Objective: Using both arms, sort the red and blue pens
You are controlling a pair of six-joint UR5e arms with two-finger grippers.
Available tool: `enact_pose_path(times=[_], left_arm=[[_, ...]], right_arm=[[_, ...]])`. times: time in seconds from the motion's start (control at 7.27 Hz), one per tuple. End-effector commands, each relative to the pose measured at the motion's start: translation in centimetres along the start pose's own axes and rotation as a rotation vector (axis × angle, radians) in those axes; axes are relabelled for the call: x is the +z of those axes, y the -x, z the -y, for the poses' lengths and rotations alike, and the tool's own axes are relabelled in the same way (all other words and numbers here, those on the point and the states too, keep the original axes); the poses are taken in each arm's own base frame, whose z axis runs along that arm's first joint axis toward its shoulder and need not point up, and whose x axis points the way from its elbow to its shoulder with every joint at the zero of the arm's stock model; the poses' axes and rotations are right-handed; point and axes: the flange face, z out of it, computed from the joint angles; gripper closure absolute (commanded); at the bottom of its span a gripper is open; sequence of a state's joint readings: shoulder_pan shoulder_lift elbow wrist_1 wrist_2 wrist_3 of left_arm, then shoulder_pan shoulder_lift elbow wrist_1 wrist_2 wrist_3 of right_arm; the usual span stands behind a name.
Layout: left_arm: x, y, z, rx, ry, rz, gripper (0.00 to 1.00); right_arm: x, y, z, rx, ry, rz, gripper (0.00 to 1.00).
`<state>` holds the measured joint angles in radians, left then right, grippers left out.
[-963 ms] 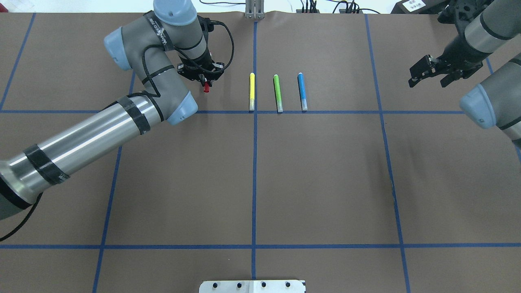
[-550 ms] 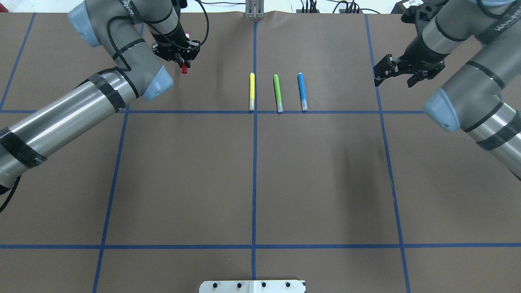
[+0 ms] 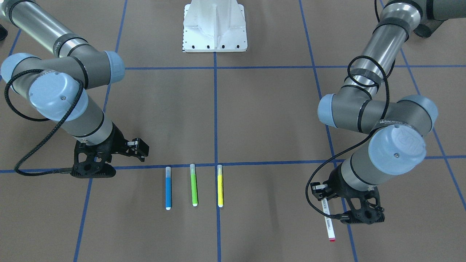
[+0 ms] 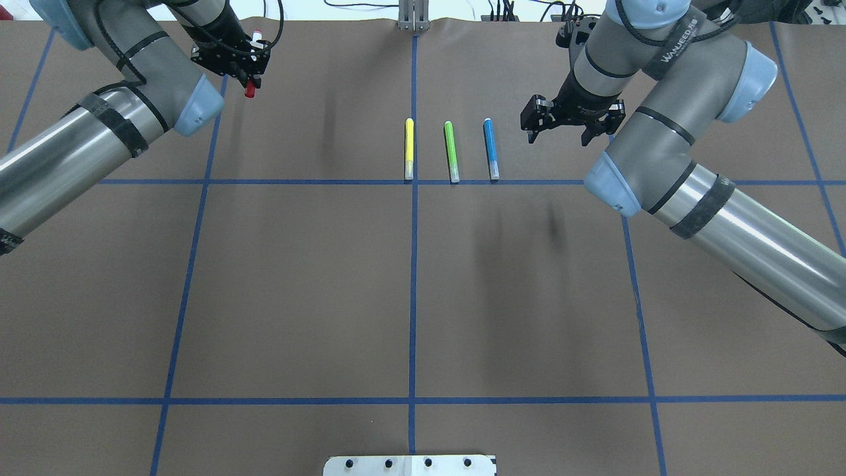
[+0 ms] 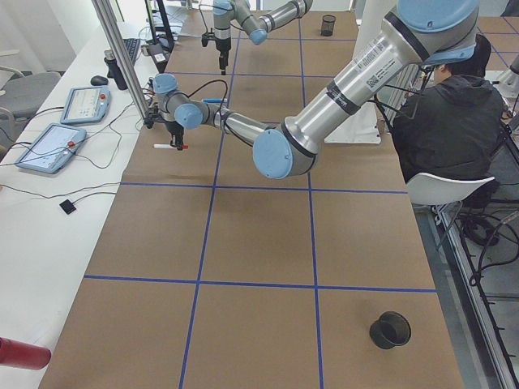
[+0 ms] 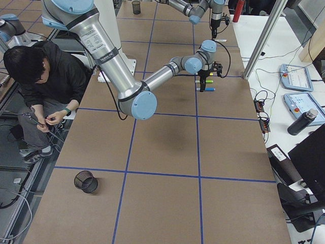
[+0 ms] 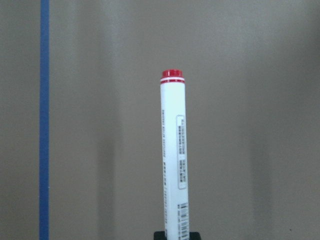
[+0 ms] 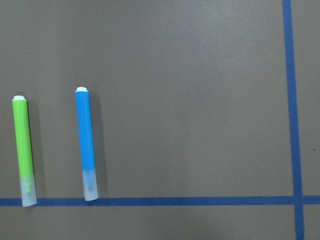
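— Colours beside the slim green-bodied plastic highlighter (image 4: pixel 451 151)?
— A yellow-bodied highlighter (image 4: pixel 409 147) one side, a blue-bodied highlighter (image 4: pixel 490 145) the other; clear caps.
— Farther off?
— A white-barrelled marker (image 7: pixel 172 160), red-ended; brown paper table cover (image 4: pixel 297 284), blue tape grid (image 4: pixel 412 297).

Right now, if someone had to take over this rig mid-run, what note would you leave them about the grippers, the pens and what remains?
Left gripper: shut on the red marker, held over the far left part of the table.
Right gripper: open and empty, hovering just right of the blue pen in the overhead view.
The blue pen lies on the table in a row with the green pen and yellow pen, not gripped.
Done: red marker picked up.
Left: set the red marker down, then pick up and place the blue pen.
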<state>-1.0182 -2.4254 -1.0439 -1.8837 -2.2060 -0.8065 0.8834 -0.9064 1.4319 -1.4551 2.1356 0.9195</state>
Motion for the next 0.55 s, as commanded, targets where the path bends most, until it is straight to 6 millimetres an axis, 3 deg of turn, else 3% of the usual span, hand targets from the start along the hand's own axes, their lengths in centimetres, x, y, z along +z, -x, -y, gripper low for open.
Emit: enact_pose_path(times=[0.0, 0.14, 0.41], left_arm=[[-0.1, 0.4, 0.1, -0.002, -0.001, 0.001, 1.00], [-0.1, 0.4, 0.1, -0.002, -0.001, 0.001, 1.00], [-0.2, 0.5, 0.2, -0.003, -0.003, 0.001, 1.00]], right_arm=[[3.4, 3.2, 1.5, -0.053, -0.020, -0.021, 0.00], [5.1, 4.6, 1.2, -0.072, -0.046, -0.065, 0.01], [6.9, 5.6, 1.7, -0.085, -0.049, -0.062, 0.02]])
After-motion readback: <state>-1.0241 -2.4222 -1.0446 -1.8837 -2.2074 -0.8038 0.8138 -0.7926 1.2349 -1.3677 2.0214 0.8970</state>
